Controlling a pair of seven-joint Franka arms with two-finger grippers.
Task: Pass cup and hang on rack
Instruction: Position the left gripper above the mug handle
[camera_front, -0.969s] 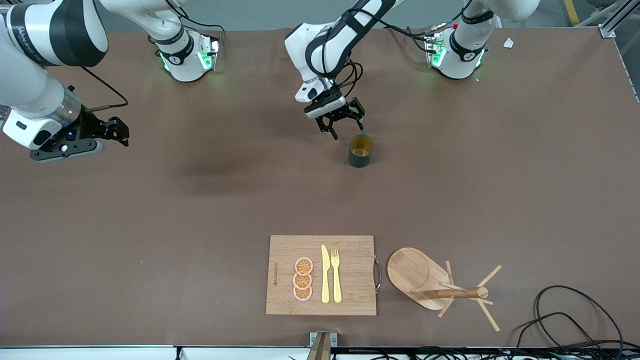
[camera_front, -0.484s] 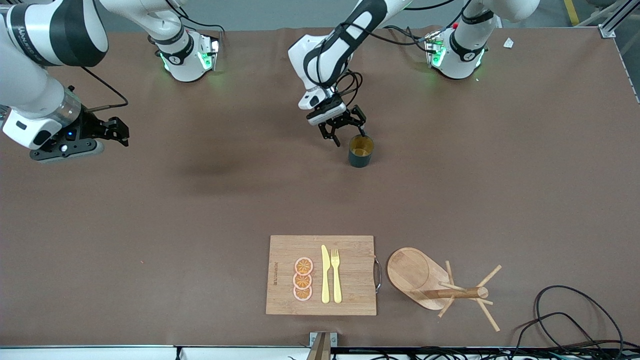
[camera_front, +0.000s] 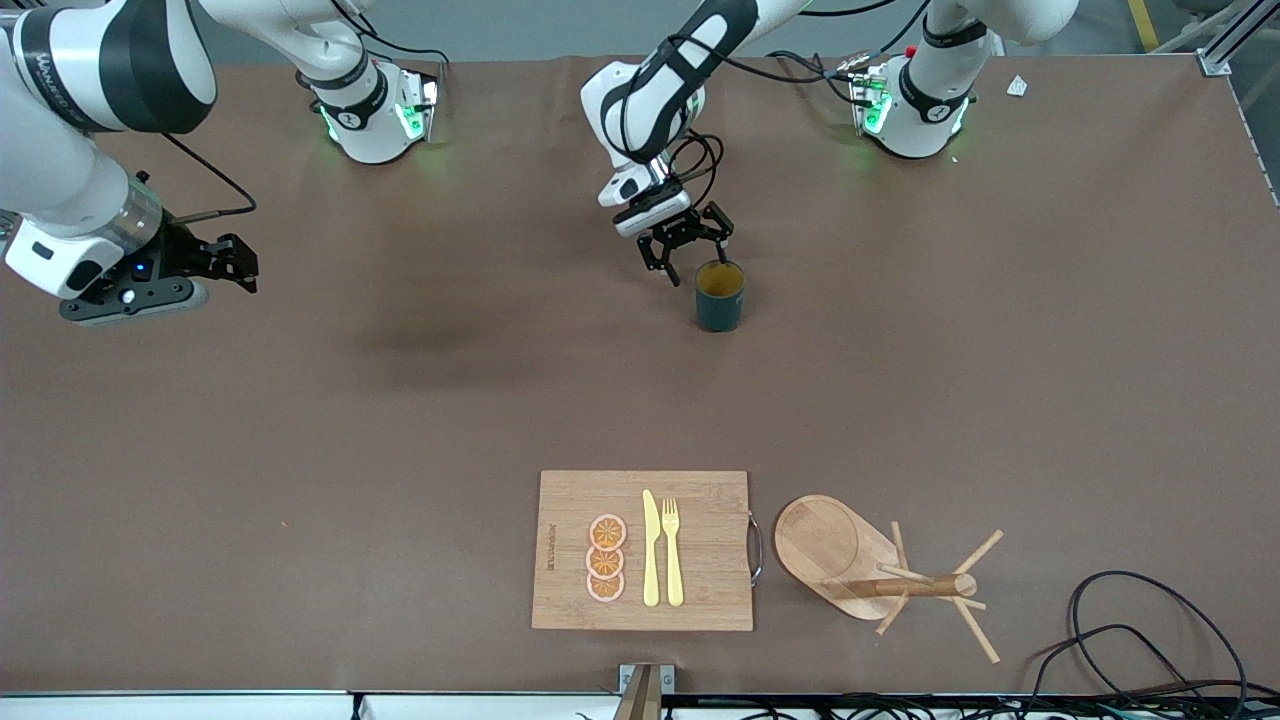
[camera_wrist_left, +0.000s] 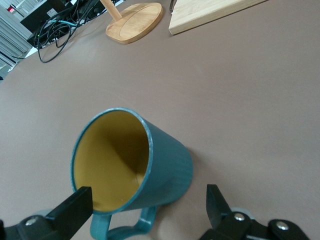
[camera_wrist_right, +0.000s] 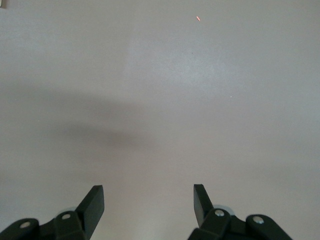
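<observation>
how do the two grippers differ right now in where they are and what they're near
The left gripper is low beside the cup at mid-table, one finger at the rim above the handle; the right gripper waits over bare table toward the right arm's end, nothing between its fingers. The left gripper points down at the cup; the right gripper points almost straight down. Both are open and hold nothing.

- A robotics laboratory is shown, not a home.
- Two white arms are bolted to a table (camera_front: 300, 420) covered in brown sheet.
- Loose black cables (camera_front: 1130, 620) are seen at the table's edge.
- An aluminium frame post (camera_front: 1225, 40) is visible at one corner.
</observation>
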